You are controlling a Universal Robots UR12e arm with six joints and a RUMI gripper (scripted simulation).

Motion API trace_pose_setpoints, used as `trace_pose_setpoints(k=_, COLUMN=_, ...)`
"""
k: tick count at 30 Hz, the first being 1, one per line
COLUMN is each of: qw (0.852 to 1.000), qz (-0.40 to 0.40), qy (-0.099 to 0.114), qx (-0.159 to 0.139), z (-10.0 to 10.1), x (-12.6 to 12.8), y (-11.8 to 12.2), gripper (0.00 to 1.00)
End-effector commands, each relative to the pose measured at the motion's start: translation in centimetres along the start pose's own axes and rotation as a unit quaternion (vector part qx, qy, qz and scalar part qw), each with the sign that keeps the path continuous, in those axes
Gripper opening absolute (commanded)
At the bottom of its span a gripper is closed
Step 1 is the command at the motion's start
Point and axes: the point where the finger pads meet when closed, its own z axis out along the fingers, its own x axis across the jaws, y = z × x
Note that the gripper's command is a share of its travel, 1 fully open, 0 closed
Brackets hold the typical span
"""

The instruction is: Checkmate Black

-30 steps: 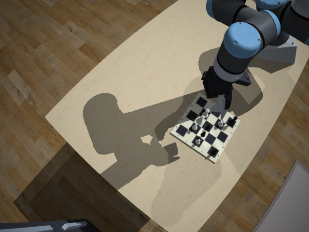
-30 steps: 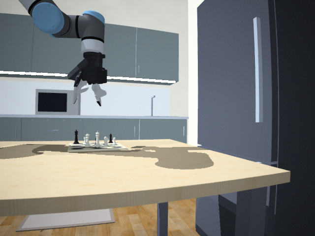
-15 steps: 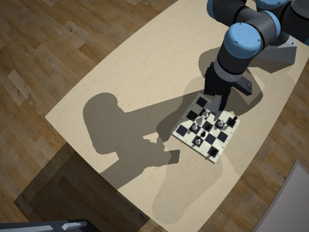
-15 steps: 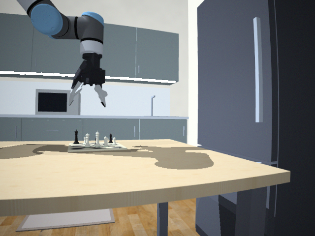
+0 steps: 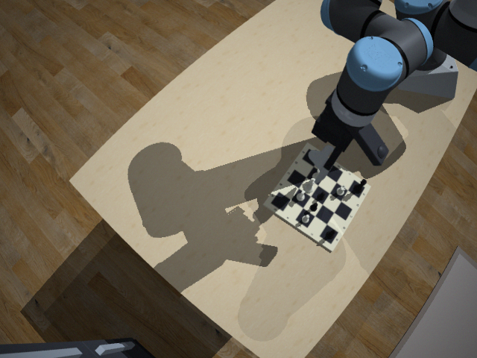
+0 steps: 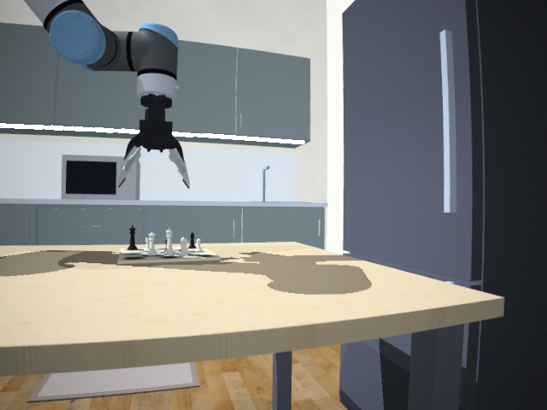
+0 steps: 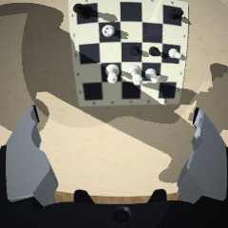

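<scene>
A small chessboard [image 5: 296, 224] [image 6: 167, 260] [image 7: 128, 102] lies on the table's right part. White pieces stand near its middle: three in a row [image 7: 112, 73] [image 7: 134, 73] [image 7: 151, 73], one alone [image 7: 108, 30] and one near the edge [image 7: 174, 53]. Two black pawns [image 7: 135, 49] [image 7: 153, 49] stand side by side. Taller black pieces stand in two corners [image 7: 85, 9] [image 7: 176, 12]. All look upright. My gripper [image 5: 324, 167] [image 6: 153, 185] [image 7: 116, 106] is open and empty. It hangs high above the board's edge nearest the robot base and points down.
The wooden table [image 5: 215, 115] [image 6: 220, 308] holds only the board. The robot base [image 5: 431, 77] stands at the table's far right edge. A tall fridge [image 6: 420, 154] stands beside the table, with kitchen cabinets behind.
</scene>
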Motion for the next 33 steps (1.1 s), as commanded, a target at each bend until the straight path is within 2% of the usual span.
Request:
trace_pose_setpoints(k=1, qw=0.992, qz=0.123, qy=-0.002, qx=-0.005, z=0.3, x=0.2, y=-0.1, gripper=1.0)
trace_pose_setpoints(k=4, qw=0.982, qz=0.19, qy=-0.002, qx=-0.005, z=0.4, x=0.3, y=-0.1, gripper=1.0)
trace_pose_setpoints(k=8, qw=0.961, qz=0.277, qy=-0.001, qx=-0.005, z=0.7, x=0.4, y=-0.1, gripper=1.0)
trace_pose_setpoints(k=10, qw=0.961, qz=0.277, qy=-0.001, qx=-0.005, z=0.7, x=0.4, y=-0.1, gripper=1.0)
trace_pose_setpoints(k=13, qw=0.94, qz=0.341, qy=-0.001, qx=-0.005, z=0.9, x=0.5, y=0.0, gripper=1.0)
trace_pose_setpoints(k=19, qw=0.887, qz=0.461, qy=0.0, qx=-0.005, z=1.2, x=0.5, y=0.2, gripper=1.0)
trace_pose_setpoints(k=25, qw=0.824, qz=0.567, qy=0.0, qx=-0.005, z=1.5, x=0.5, y=0.4, gripper=1.0)
trace_pose_setpoints(k=27, qw=0.824, qz=0.567, qy=0.0, qx=-0.005, z=1.5, x=0.5, y=0.4, gripper=1.0)
trace_pose_setpoints(k=33, qw=0.755, qz=0.655, qy=0.001, qx=-0.005, z=1.8, x=0.3, y=0.7, gripper=1.0)
